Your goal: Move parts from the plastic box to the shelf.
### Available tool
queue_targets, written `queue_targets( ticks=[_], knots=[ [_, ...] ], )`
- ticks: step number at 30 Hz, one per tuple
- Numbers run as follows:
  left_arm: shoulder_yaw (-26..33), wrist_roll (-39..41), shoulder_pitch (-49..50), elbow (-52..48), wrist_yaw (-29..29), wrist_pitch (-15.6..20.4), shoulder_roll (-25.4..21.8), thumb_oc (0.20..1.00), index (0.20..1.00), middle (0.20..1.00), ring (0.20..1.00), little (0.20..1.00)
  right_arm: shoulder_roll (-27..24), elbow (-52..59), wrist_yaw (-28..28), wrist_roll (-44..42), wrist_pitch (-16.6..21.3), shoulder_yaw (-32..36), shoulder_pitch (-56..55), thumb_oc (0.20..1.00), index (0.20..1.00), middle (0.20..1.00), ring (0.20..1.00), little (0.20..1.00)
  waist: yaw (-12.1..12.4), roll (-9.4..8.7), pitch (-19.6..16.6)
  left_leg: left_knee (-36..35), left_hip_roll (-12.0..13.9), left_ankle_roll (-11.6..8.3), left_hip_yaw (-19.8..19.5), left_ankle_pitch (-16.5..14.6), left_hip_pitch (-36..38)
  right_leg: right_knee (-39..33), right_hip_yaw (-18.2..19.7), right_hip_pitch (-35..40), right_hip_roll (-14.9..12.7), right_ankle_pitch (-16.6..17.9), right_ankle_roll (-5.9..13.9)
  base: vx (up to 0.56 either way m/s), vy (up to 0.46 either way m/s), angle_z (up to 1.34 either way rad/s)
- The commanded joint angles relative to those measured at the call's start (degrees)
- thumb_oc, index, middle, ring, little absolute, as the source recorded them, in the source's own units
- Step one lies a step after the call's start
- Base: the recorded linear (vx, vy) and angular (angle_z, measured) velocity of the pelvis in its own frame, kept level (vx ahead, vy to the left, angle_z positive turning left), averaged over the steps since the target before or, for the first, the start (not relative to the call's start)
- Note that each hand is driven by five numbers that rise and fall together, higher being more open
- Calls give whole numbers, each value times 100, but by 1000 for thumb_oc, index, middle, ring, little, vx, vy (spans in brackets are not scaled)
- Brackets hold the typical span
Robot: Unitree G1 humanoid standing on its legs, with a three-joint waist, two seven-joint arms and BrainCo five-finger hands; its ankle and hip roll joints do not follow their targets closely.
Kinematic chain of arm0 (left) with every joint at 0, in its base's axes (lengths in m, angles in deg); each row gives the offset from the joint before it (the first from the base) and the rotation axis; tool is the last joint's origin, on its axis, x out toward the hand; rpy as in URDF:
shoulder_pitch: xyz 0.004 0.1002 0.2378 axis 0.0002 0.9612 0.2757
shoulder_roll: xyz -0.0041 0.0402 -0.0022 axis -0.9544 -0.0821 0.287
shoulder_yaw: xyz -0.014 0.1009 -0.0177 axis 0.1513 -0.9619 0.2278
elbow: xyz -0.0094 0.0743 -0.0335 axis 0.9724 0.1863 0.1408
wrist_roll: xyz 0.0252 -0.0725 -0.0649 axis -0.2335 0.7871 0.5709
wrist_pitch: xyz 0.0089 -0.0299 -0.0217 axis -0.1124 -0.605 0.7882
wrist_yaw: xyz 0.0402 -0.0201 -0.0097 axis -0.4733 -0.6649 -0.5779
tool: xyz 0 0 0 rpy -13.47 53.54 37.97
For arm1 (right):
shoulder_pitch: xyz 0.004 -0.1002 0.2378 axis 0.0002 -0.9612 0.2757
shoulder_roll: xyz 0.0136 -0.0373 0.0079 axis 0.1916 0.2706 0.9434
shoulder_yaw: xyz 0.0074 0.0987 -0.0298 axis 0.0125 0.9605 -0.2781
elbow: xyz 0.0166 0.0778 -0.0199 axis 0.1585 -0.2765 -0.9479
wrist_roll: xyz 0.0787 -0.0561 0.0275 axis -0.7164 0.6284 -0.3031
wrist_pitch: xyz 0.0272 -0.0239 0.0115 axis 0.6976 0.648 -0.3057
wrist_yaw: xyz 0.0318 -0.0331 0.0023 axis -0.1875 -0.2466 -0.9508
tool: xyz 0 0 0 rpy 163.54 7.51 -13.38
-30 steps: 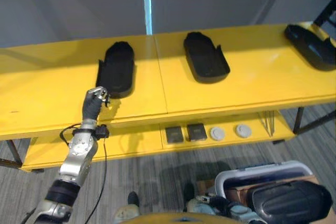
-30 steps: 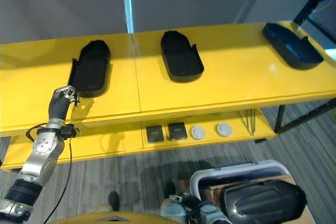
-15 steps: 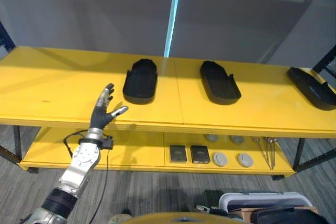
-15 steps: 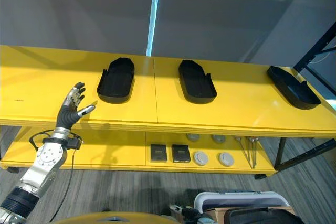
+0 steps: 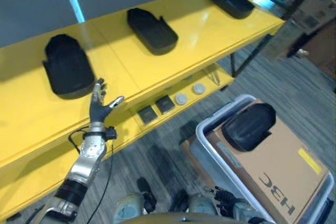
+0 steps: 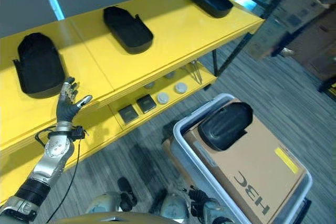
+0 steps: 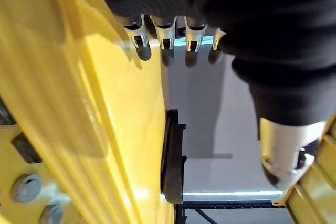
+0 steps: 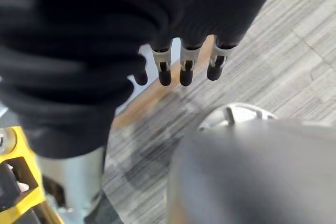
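Three black moulded parts lie on the yellow shelf: one at the left, one in the middle, one at the far end. My left hand is open, fingers straight, just in front of the shelf edge below the left part and holding nothing. The left wrist view has its fingers along the shelf edge, with a black part beyond. Another black part rests in the plastic box on the floor. My right hand hangs open above the floor.
A brown cardboard box lies inside the plastic box, under the black part. The lower shelf carries small dark blocks and grey discs. A dark metal frame and cardboard boxes stand beyond the shelf's far end.
The camera has swung toward the plastic box, which now shows more fully. My left hand was curled by the left part, then opened, and stays open in front of the shelf edge.
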Motion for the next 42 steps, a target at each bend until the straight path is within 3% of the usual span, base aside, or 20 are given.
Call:
queue_targets(
  ticks=[1, 2, 4, 5, 6, 7, 8, 10, 11, 15, 17, 19, 22, 23, 27, 30, 32, 34, 39, 42],
  knots=[
    [9, -137, -104, -238, -253, 264, -160, 1000, 1000, 1000, 1000, 1000, -14, -204, 139, 36, 211, -214, 116, 1000, 1000, 1000, 1000, 1000, 96, -236, -103, -311, 42, -658, -560, 167, 285, -87, 585, -239, -54, 326, -4, -157, -86, -14],
    [57, -199, 4, -226, -222, 316, -156, 1000, 1000, 1000, 1000, 1000, -89, -30, 33, 164, 13, -189, 146, 1000, 1000, 1000, 1000, 1000, 91, -336, 38, 775, 251, -732, -769, -131, -88, -291, 822, -86, -111, 339, -150, -123, -31, -29],
    [115, -166, 87, -157, -178, 413, -105, 1000, 1000, 1000, 1000, 1000, -143, -64, -1, 207, -39, -167, 147, 1000, 1000, 1000, 1000, 1000, 145, -345, 158, 1353, 310, -864, -1235, -122, -313, -287, 1034, -55, -144, 361, -195, -79, 34, -80],
    [183, -146, 180, -151, -137, 486, -109, 1000, 1000, 1000, 1000, 1000, -180, -145, -2, -103, -13, -126, 150, 1000, 1000, 1000, 1000, 1000, 220, -357, 219, 1421, 260, -866, -1608, 74, -442, -346, 1183, -90, -177, 480, -239, -34, 128, -85],
    [243, -210, 255, -151, -158, 487, -125, 1000, 1000, 1000, 1000, 1000, -195, -204, 71, -114, 0, -112, 176, 1000, 1000, 1000, 1000, 1000, 294, -328, 212, 1150, 141, -881, -2091, 79, -393, -399, 1422, -76, -149, 505, -216, -9, 162, -70],
    [267, -238, 288, -150, -171, 507, -132, 1000, 1000, 1000, 1000, 1000, -203, -228, 107, -73, 9, -114, 190, 1000, 1000, 1000, 1000, 1000, 327, -314, 209, 976, 101, -888, -2277, 87, -334, -410, 1526, -69, -142, 509, -206, 118, 297, -105],
    [333, -253, 403, -174, -243, 515, -165, 1000, 1000, 1000, 1000, 1000, -253, -303, 215, 236, 55, -181, 250, 1000, 1000, 1000, 1000, 1000, 430, -237, 130, 206, 74, -951, -2988, 246, -138, -386, 1903, -128, -96, 472, -189, 138, 293, -138],
    [346, -175, 503, -285, -184, 387, -205, 1000, 1000, 1000, 1000, 1000, -296, -410, 299, 548, 89, -252, 268, 1000, 1000, 1000, 1000, 1000, 552, -136, 61, -277, 133, -1068, -3727, 571, -151, -286, 2326, -151, -35, 330, -198, 187, 298, -135],
    [338, -197, 507, -306, -172, 368, -206, 1000, 1000, 1000, 1000, 1000, -297, -437, 290, 557, 97, -261, 265, 1000, 1000, 1000, 1000, 1000, 581, -119, 63, -307, 126, -1083, -3833, 615, -167, -249, 2396, -144, -24, 289, -207, 172, 308, -156],
    [-27, -446, 174, -148, 149, 147, -262, 1000, 1000, 1000, 1000, 1000, -228, -412, -88, -725, 160, -5, 105, 1000, 1000, 1000, 1000, 1000, 385, 39, -21, -538, 95, -1036, -3724, 541, 38, -55, 2372, -232, -139, 129, -145, 91, 238, -91],
    [-113, -620, 120, -104, 234, 36, -314, 1000, 1000, 1000, 1000, 1000, -171, -318, -118, -526, 252, 161, 5, 1000, 1000, 1000, 1000, 1000, 269, 48, -58, -586, 22, -961, -3673, 432, 164, -55, 2442, -296, -220, 179, -74, 97, 201, -63],
    [-324, -688, 89, 148, 389, -103, -395, 1000, 1000, 1000, 1000, 1000, -94, -212, -260, -341, 800, 201, -118, 1000, 1000, 1000, 1000, 1000, 148, 62, -91, -583, -97, -813, -3637, 292, 261, -19, 2596, -404, -304, 255, 1, 123, 168, -40],
    [-459, -920, 123, 301, 439, -212, -441, 1000, 1000, 1000, 1000, 1000, -68, 49, -263, -991, 1327, 229, -168, 1000, 1000, 1000, 1000, 1000, 90, 50, -125, -563, -164, -713, -3572, 199, 300, -46, 2647, -443, -339, 306, 36, 75, 45, -39],
    [-529, -1036, 186, 514, 508, -243, -467, 1000, 1000, 1000, 1000, 1000, -93, 720, -395, -1227, 1837, 270, -235, 1000, 1000, 1000, 1000, 1000, 11, 30, -152, -560, -175, -649, -3425, 157, 328, -33, 2676, -531, -343, 360, 68, 54, 32, -61],
    [-562, -1057, 383, 919, 823, -379, -518, 1000, 1000, 1000, 1000, 1000, -334, 2464, -862, -675, 2514, 257, -463, 1000, 1000, 1000, 1000, 1000, -201, 12, -120, -593, -121, -619, -2998, 88, 418, -44, 2558, -685, -384, 462, 163, 58, 28, -45],
    [-621, -1013, 564, 1266, 1031, -454, -488, 1000, 1000, 1000, 1000, 1000, -588, 3564, -1227, -77, 2539, 358, -597, 1000, 1000, 1000, 1000, 1000, -374, -22, -141, -656, -158, -599, -2893, 79, 465, -278, 2685, -679, -372, 589, 218, 94, -13, -41],
    [-621, -489, 645, 1636, 888, -592, -365, 1000, 1000, 1000, 1000, 1000, -840, 4356, -1612, 359, 2531, 439, -613, 1000, 1000, 1000, 1000, 1000, -481, -50, -139, -675, -182, -604, -2823, 74, 470, -520, 2763, -706, -353, 735, 249, 88, -40, -29],
    [-548, -420, 601, 2184, 817, -607, -153, 1000, 1000, 1000, 1000, 1000, -1047, 4925, -1813, 579, 2221, 457, -499, 1000, 1000, 1000, 1000, 1000, -537, -79, -99, -629, -188, -607, -2773, 49, 416, -667, 2840, -759, -330, 836, 252, 52, -48, 1],
    [-475, -502, 328, 3312, 826, -531, 199, 1000, 1000, 1000, 1000, 1000, -1317, 5166, -2368, 716, 1896, 353, 114, 1000, 1000, 1000, 1000, 1000, -501, -134, 55, -619, -173, -629, -2719, 82, 281, -779, 2903, -880, -313, 926, 251, 26, -53, -9],
    [-791, -719, -147, 4064, 1065, -461, 344, 1000, 1000, 1000, 1000, 1000, -1736, 4617, -3165, 878, 1437, 71, 1695, 1000, 1000, 1000, 1000, 1000, -259, -160, 377, -533, -165, -659, -2779, 141, -69, -804, 2844, -1100, -333, 984, 233, -96, -78, -7]
  ],
)
